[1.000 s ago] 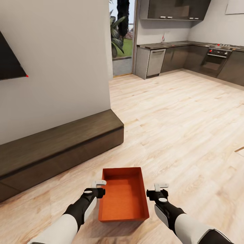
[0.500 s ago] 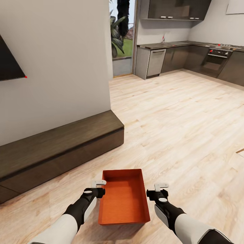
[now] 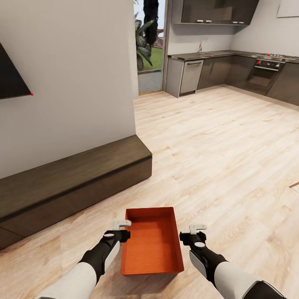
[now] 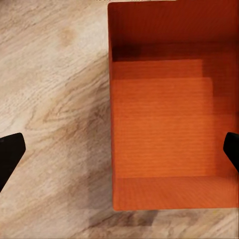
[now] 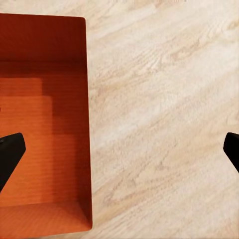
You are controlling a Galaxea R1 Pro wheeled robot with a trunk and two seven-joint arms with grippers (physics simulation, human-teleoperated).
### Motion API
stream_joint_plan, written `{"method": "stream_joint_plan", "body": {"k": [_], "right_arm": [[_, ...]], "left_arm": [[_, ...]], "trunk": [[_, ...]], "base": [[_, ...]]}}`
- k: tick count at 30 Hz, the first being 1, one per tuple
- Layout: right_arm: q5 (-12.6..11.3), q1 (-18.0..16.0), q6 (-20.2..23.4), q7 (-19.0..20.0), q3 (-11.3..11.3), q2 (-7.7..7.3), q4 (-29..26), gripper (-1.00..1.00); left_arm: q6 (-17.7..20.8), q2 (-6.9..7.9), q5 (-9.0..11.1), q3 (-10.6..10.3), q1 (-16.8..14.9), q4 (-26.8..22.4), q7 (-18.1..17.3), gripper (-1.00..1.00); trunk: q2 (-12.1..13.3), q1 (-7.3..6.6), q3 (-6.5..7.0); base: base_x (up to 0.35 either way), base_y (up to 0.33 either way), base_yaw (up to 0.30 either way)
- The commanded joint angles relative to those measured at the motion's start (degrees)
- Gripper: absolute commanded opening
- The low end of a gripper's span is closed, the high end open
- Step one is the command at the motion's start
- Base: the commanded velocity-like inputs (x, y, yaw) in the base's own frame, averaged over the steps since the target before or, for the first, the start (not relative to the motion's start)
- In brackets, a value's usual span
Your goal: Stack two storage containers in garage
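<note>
One storage container (image 3: 152, 241), an orange-red open box with nothing in it, rests on the light wood-plank floor (image 3: 216, 158) of the living room, just in front of me. My left gripper (image 3: 122, 225) hovers open over its left wall; in the left wrist view (image 4: 119, 149) one fingertip is over the floor and the other over the box (image 4: 169, 129). My right gripper (image 3: 197, 228) is open over the right wall. In the right wrist view (image 5: 119, 149) one fingertip hangs over the box (image 5: 45, 124). The garage is out of view.
A long low dark-wood bench (image 3: 74, 178) runs along the white wall (image 3: 70, 70) to the left. A dark kitchen (image 3: 232, 70) lies at the back right, past open plank floor. A doorway with plants (image 3: 149, 45) is at the back.
The view has shifted slightly, so the container sits a little lower in the picture. My left gripper has edged slightly towards the container. The right arm holds still.
</note>
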Motion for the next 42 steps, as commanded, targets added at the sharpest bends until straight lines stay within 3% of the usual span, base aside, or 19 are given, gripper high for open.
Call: {"method": "stream_joint_plan", "body": {"k": [1,7,42], "right_arm": [[-0.61,-0.04,-0.26,-0.23,0.47,0.00,-0.03,1.00],[-0.61,-0.04,-0.26,-0.23,0.47,-0.04,-0.30,1.00],[-0.69,-0.04,-0.08,0.34,0.47,0.01,-0.35,1.00]], "left_arm": [[0.34,0.00,0.28,-0.37,-0.02,-0.13,0.50,1.00],[0.41,-0.06,0.38,-0.18,-0.03,-2.18,2.10,1.00],[0.43,0.29,0.31,-0.49,0.02,-1.83,2.52,1.00]], "trunk": [[-0.02,0.00,-0.04],[-0.02,0.00,-0.04],[-14.06,7.68,-6.32]], "base": [[0.000,0.000,0.000],[0.000,0.000,0.000],[0.000,0.000,0.000]]}}
